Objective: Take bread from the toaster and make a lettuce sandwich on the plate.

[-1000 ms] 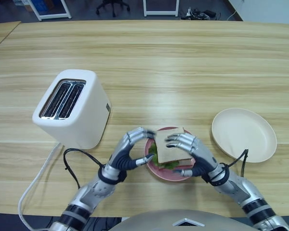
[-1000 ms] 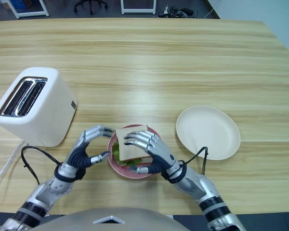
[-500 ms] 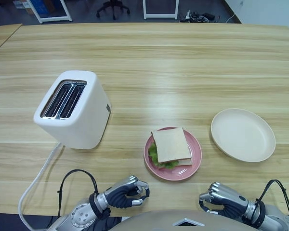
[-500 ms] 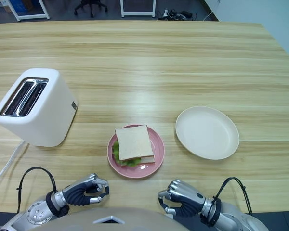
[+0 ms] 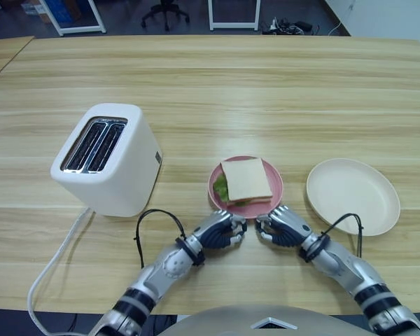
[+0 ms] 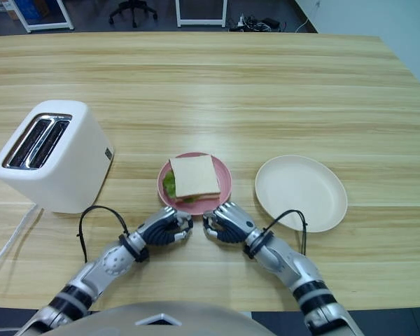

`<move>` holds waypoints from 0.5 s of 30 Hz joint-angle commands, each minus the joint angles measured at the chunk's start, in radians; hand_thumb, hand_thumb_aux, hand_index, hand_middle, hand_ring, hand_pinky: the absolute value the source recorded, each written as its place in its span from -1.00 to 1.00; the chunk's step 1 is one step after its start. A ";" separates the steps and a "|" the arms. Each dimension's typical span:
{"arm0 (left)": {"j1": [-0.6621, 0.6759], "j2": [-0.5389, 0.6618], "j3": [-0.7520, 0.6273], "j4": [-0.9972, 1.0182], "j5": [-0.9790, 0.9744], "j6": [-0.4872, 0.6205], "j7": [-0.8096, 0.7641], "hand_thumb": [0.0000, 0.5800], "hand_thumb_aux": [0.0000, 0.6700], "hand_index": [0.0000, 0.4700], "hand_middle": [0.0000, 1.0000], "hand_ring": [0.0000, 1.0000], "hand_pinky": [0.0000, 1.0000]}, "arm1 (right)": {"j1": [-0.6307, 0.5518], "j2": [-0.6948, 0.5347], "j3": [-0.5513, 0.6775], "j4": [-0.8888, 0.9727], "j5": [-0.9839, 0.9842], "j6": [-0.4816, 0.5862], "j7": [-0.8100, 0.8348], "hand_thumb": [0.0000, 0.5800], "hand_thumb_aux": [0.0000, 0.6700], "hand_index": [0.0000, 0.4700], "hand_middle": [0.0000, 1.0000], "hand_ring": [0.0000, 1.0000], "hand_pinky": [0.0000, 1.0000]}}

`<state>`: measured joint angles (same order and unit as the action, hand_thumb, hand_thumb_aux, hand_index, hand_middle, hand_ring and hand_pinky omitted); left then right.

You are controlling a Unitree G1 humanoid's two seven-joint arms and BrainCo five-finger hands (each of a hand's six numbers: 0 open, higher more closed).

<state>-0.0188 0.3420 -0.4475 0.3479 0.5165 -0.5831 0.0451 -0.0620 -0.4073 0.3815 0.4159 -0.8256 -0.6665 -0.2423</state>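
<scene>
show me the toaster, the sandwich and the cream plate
toaster (image 5: 122, 178), left eye view, on its side wall
sandwich (image 5: 246, 179), left eye view, middle of the top bread slice
cream plate (image 5: 353, 196), left eye view, its bare middle

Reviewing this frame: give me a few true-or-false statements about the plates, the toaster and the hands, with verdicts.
1. The sandwich lies on the pink plate. True.
2. The cream plate stands left of the toaster. False: it stands right of the pink plate.
3. The left hand and the right hand are curled by the pink plate's near rim. True.
4. The toaster lies on its side. False: it stands upright.
</scene>
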 commanded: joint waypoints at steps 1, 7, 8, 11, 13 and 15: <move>-0.096 -0.034 0.007 0.274 0.076 0.125 0.084 1.00 1.00 1.00 1.00 1.00 1.00 | -0.112 0.122 0.016 0.232 0.015 0.097 -0.083 1.00 1.00 1.00 1.00 1.00 1.00; -0.231 -0.083 0.003 0.518 0.085 0.113 0.221 1.00 1.00 1.00 1.00 1.00 1.00 | -0.235 0.216 -0.009 0.452 0.119 0.109 -0.138 1.00 1.00 1.00 1.00 1.00 1.00; -0.243 -0.086 0.001 0.545 0.088 0.109 0.237 1.00 1.00 1.00 1.00 1.00 1.00 | -0.243 0.220 -0.010 0.470 0.131 0.104 -0.140 1.00 1.00 1.00 1.00 1.00 1.00; -0.263 -0.091 0.000 0.595 0.083 0.079 0.276 1.00 1.00 1.00 1.00 1.00 1.00 | -0.258 0.220 -0.006 0.502 0.152 0.075 -0.157 1.00 1.00 1.00 1.00 1.00 1.00; -0.249 -0.084 0.011 0.548 0.065 -0.041 0.332 1.00 1.00 1.00 -0.37 -0.37 -0.37 | -0.247 0.205 -0.008 0.450 0.149 -0.002 -0.233 0.65 0.16 0.16 1.00 1.00 1.00; -0.197 -0.071 0.037 0.411 0.015 -0.219 0.362 -1.00 -1.00 -1.00 -1.00 -1.00 -1.00 | -0.213 0.189 -0.036 0.324 0.169 -0.096 -0.295 -1.00 -1.00 -1.00 -1.00 -1.00 -1.00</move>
<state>-0.3309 0.2558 -0.4177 0.8287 0.5608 -0.6794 0.3888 -0.3443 -0.2059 0.3608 0.8219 -0.6739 -0.6940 -0.4848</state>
